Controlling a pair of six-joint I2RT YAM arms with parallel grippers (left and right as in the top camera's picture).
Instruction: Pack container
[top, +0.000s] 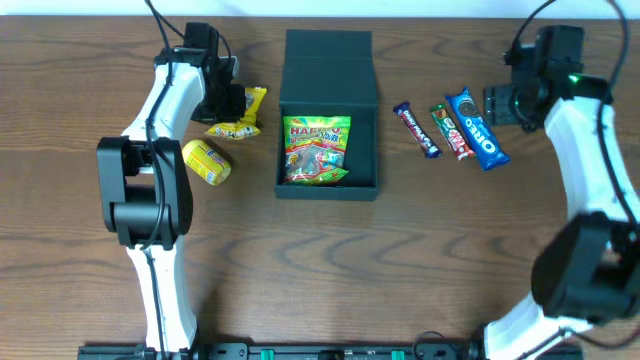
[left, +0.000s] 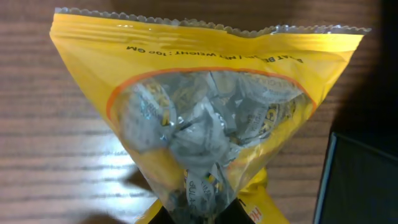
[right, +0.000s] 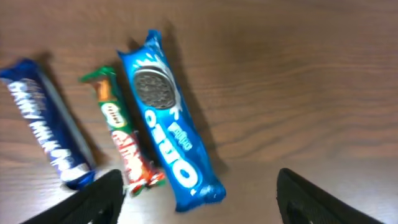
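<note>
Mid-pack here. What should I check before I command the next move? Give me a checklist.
1. Left pincer gripping the yellow clear-window bag of wrapped sweets: ok, the bag bunches into it.
2. Dark teal-green cardboard box open, flap lid back: ok.
3. Room left inside: cannot tell, as the green-and-red gummy bag covers most of the floor.
4. Route from the sweets bag to the box free of the yellow round packet: ok, it lies on the bag's far side from the box.
5. Right pincer open and empty: ok, above the blue Oreo biscuit pack.
</note>
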